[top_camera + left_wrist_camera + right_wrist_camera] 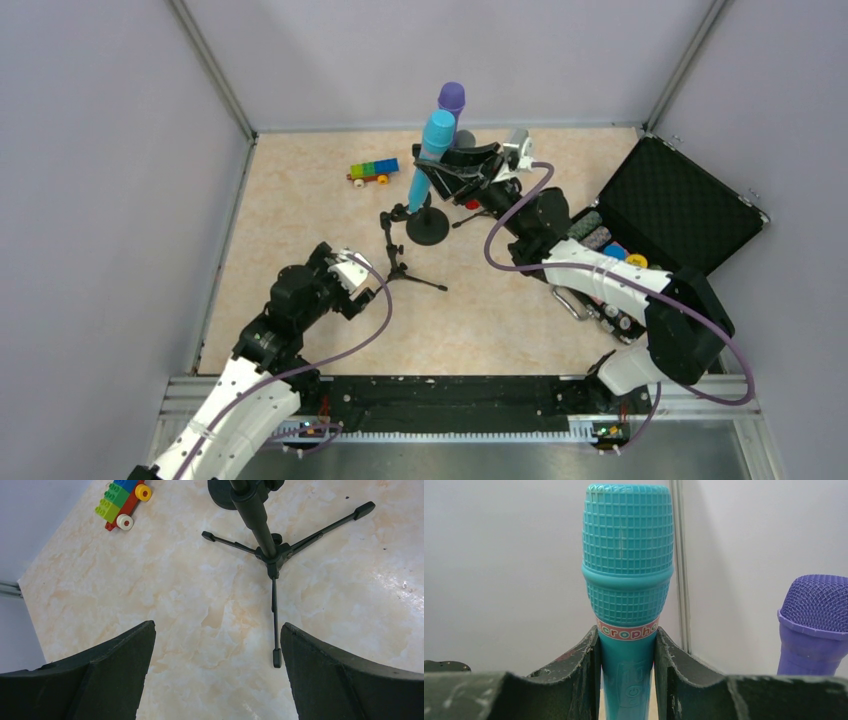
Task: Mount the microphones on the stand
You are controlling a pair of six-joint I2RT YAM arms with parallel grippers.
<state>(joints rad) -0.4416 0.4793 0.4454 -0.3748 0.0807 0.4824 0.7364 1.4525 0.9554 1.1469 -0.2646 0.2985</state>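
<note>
Clamping the light-blue plastic toy microphone (628,555) upright by its handle with the right gripper (626,650), just beside the purple mesh-headed microphone (814,620). Hanging the left gripper (217,650), jaws spread wide, beside the black tripod stand (272,560).

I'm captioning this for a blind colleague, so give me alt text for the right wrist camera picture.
Two dark fingers grip an upright light-blue toy microphone just below its mesh head, filling the centre of the picture. A purple microphone shows its head at the right edge, against a plain pale wall.
</note>
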